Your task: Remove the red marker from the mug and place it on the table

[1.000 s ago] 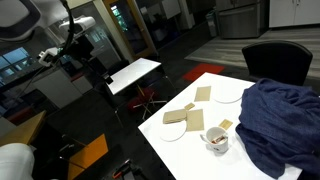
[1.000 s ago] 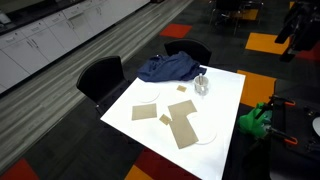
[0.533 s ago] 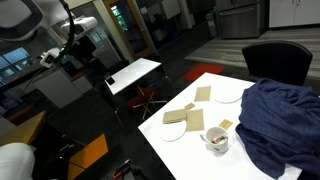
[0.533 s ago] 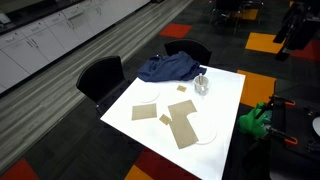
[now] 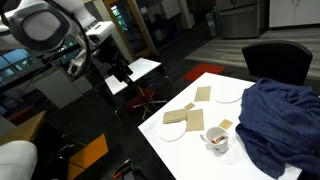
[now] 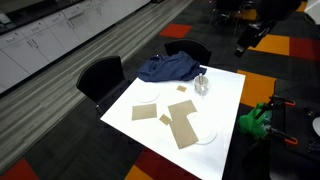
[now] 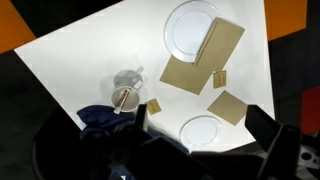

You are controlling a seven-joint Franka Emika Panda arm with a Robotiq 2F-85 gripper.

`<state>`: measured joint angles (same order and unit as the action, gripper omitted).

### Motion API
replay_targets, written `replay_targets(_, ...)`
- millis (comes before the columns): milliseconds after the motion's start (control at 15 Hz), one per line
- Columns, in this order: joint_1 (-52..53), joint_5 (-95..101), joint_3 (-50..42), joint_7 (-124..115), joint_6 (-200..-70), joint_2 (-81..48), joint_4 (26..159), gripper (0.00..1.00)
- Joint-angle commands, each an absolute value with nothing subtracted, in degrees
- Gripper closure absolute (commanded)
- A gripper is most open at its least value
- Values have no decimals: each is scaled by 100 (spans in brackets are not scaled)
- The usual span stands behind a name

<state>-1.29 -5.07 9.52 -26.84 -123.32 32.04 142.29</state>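
Mug (image 7: 126, 92), round and white, holds the slim marker (image 7: 122, 98) on the flat white table (image 7: 90, 50); dark carpet (image 6: 60, 130), orange patches; gripper (image 7: 198, 112) jaws apart.

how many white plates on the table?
2. One plate lies partly under a cardboard sheet; the other plate sits nearer the blue cloth, which may hide more.

My arm (image 5: 48, 22): glossy white rounded shells with one dark grey round joint cap; my gripper (image 7: 200, 125): black, blocky fingers.
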Motion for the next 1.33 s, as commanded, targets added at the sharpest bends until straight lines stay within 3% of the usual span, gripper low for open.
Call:
replay_targets(0, -576, -188, 1223, -3739, -12939, 2794, 14318, 0)
replay_targets(600, -1265, 1751, 1235, -6643, -13232, 1811, 14239, 0)
replay_targets(1267, -973, 4500, 850, -9756, -13853, 622, 14296, 0)
